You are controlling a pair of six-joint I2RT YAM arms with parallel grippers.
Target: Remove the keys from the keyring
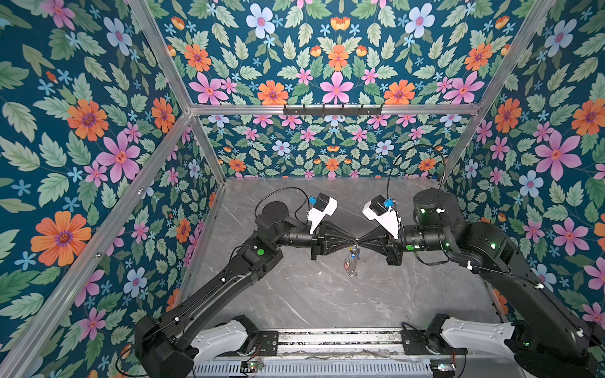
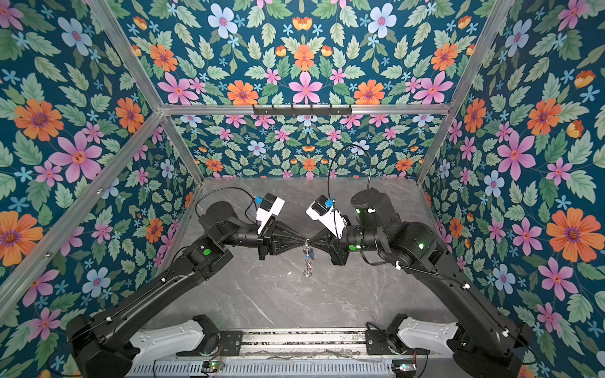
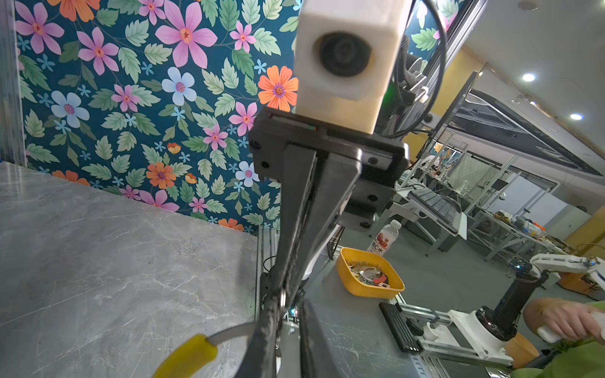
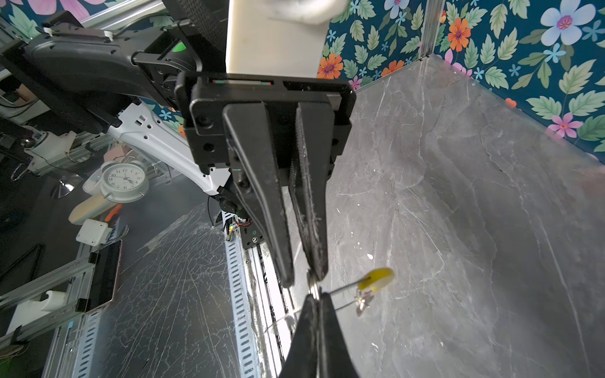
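Note:
Both grippers meet tip to tip above the middle of the grey table [image 1: 294,294]. The keyring [image 1: 353,270] hangs edge-on below them in both top views, with a blue-tagged key [image 1: 353,251] and a red-tagged key [image 1: 346,265] on it. My right gripper [image 4: 316,299] is shut on the keyring at a small silver split ring [image 4: 312,284]. The thin band runs out to the yellow segment [image 4: 376,278], with a silver key [image 4: 362,301] under it. My left gripper [image 3: 289,304] has a narrow gap between its fingers, right at the split ring [image 3: 282,299]. The yellow segment [image 3: 186,356] shows beside it.
An orange tray [image 3: 347,278] of keys and a bottle [image 3: 383,239] stand beyond the table's front edge. A metal rail [image 1: 337,340] with both arm bases runs along that edge. Flowered walls close the other three sides, with a black hook rack [image 1: 332,109] high on the back.

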